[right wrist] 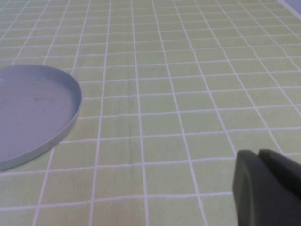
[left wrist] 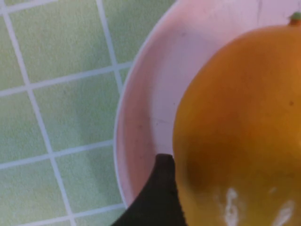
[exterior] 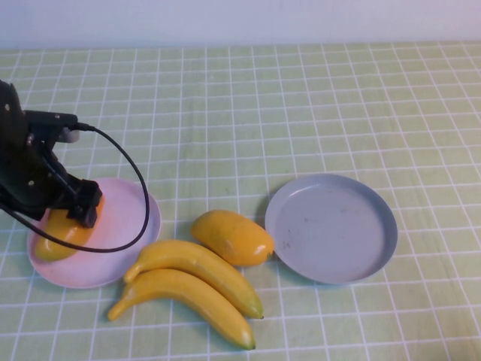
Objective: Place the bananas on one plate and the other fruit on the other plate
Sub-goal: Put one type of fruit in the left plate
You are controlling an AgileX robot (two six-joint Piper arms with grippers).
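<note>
My left gripper is low over the pale pink-lilac plate, open around an orange mango-like fruit that lies on that plate. In the left wrist view the fruit fills the space over the plate, with one dark finger against its side. A second, yellower mango-like fruit lies on the cloth between the plates. Two bananas lie side by side in front of it. The grey-blue plate holds nothing. My right gripper is shut and empty, off the high view.
A green checked cloth covers the table. The left arm's black cable loops over the pink plate. The grey-blue plate's rim shows in the right wrist view, apart from the right gripper.
</note>
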